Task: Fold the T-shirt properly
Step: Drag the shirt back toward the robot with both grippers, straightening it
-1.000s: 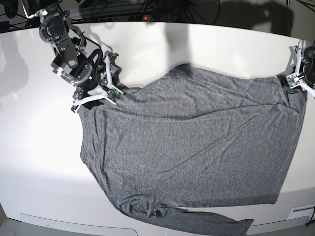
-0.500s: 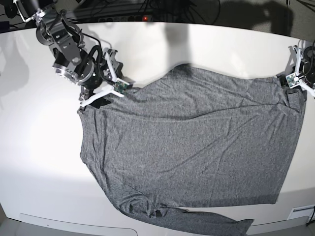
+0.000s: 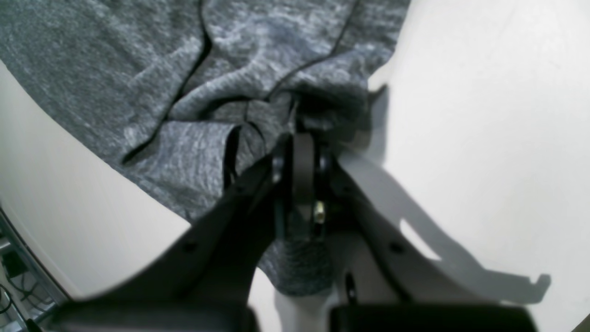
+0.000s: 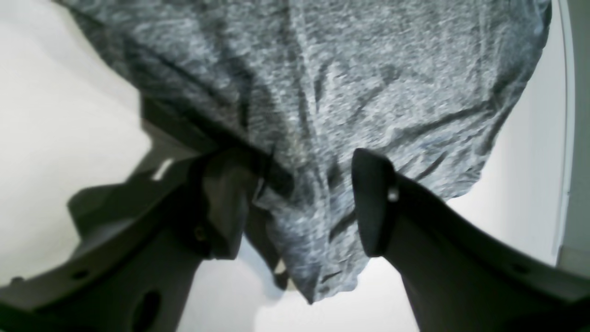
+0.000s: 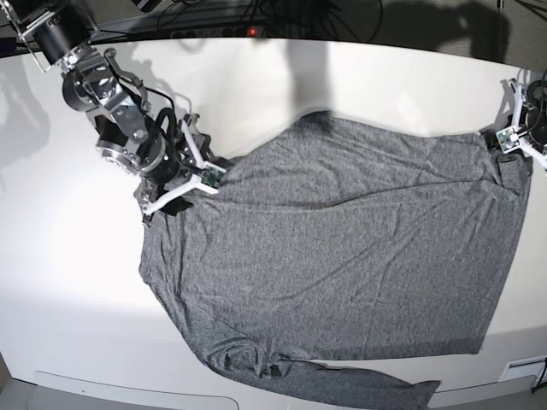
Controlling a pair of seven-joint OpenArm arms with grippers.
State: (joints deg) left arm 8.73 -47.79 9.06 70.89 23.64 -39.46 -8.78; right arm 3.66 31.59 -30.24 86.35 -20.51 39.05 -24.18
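Note:
The heather-grey T-shirt (image 5: 342, 248) lies spread wide over the white table (image 5: 68, 256), with one sleeve (image 5: 359, 386) bunched at the near edge. On the base view's left, my right gripper (image 5: 173, 193) sits at the shirt's far-left corner. In the right wrist view its jaws stand open (image 4: 299, 203), with a hanging flap of the T-shirt (image 4: 322, 240) between the two dark fingers (image 4: 373, 207). On the base view's right, my left gripper (image 5: 506, 143) is at the far-right corner. The left wrist view shows that gripper shut (image 3: 304, 129) on a puckered fold of the T-shirt (image 3: 207, 138).
Cables and a power strip with a red light (image 5: 252, 32) run behind the table's far edge. A white panel (image 5: 137, 395) lies along the near edge, and a small vent-like fitting (image 5: 523, 371) sits at the near right corner.
My right arm has swung and its gripper has slid down toward the near side onto the shirt's left corner, its jaws narrowing slightly. The left gripper and the cloth's right side have stayed put.

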